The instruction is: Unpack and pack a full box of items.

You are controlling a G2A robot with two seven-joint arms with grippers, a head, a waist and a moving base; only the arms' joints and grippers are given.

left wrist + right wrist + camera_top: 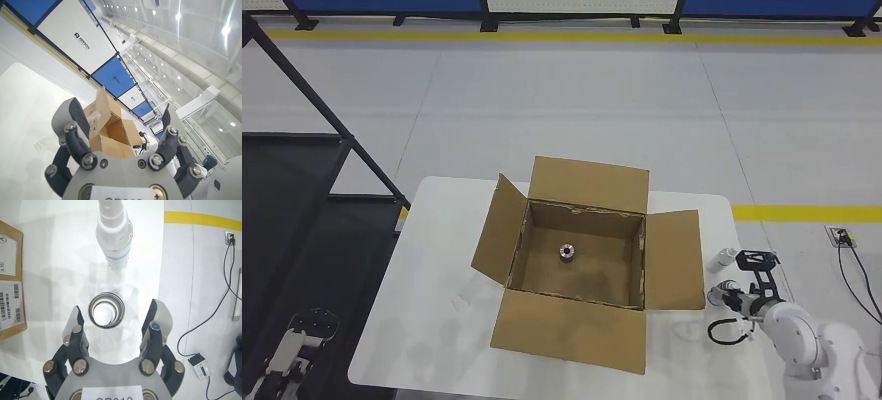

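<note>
cardboard box [572, 330], flaps open on the surface [442, 300], one small round item [567, 251] inside. my right hand [115, 313], apart, over aerosol can [98, 306] beside spray bottle [114, 237]; unpacked clear of flaps, i judge. left hand [121, 106] apart.

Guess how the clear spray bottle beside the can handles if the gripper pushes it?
The spray bottle stands upright, tall and narrow, so a high push would probably tip it. Its round body would likely roll then, and it stands near the edge of the table. Its smooth clear wall may be slippery for the right gripper.
</note>
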